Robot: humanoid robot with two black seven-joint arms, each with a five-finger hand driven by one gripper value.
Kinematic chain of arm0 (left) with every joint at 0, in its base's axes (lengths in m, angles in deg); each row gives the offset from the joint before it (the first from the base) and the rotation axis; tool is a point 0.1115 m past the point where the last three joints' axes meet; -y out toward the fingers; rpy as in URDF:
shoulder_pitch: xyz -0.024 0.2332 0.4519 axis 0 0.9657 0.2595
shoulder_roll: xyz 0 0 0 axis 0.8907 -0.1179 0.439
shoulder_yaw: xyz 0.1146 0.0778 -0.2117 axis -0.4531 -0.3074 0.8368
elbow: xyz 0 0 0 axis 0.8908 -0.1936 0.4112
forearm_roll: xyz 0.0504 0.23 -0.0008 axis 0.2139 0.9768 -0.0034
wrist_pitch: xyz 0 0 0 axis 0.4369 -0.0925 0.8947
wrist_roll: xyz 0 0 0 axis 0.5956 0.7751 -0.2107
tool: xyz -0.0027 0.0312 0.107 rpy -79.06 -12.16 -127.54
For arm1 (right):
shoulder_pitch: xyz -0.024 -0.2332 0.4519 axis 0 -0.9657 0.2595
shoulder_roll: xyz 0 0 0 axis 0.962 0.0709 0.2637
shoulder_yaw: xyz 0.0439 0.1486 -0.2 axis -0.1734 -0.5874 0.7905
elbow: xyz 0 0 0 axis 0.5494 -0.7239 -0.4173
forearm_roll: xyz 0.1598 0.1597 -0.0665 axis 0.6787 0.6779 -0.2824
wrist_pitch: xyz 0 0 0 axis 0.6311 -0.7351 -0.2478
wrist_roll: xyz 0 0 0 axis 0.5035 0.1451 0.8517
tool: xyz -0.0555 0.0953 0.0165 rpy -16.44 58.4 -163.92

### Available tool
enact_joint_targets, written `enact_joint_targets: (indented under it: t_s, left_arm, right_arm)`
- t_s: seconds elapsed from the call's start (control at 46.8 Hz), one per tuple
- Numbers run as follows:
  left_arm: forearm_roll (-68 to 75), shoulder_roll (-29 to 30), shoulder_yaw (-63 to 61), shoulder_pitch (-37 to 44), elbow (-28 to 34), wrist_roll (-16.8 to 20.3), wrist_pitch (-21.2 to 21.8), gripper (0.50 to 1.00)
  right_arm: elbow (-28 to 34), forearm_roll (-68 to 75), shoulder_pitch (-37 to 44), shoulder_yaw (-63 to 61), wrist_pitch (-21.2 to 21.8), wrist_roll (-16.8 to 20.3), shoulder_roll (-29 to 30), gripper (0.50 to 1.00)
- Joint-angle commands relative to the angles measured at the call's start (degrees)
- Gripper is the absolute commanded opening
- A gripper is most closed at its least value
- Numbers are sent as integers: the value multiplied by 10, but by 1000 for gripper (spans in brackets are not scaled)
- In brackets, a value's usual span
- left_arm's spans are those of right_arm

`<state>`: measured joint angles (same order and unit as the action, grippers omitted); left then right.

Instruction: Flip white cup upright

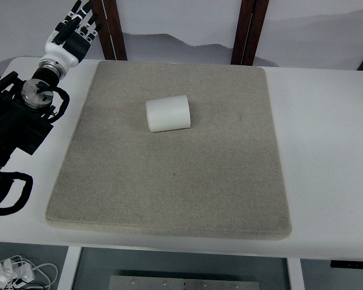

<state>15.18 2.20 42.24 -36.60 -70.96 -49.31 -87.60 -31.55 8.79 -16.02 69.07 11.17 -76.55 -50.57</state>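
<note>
One white cup [167, 113] on side on mat [169, 181]; left hand [75, 30] open.

A white rectangular table [327, 151] stands before a pale wall [181, 21]; dark brown wooden posts [248, 30] rise behind the table.

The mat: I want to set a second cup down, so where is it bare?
The white cup lies on its side on the upper middle of the mat. The mat's whole near half and right side are bare. The left hand hovers off the far-left corner.
</note>
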Motion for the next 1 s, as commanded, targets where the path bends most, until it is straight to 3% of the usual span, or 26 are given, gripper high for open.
enact_joint_targets:
  t_s: [0.0,0.748,0.983]
  left_arm:
    - [-1,1,0,0,0,1,-1,1000]
    - [2,48,-15,-11,-2,-4,0,1000]
    - [58,92,-62,-16,-73,8,-13,1000]
  right_arm:
    - [0,0,0,0,0,0,0,952]
    - [0,0,0,0,0,0,0,952]
    - [0,0,0,0,0,0,0,952]
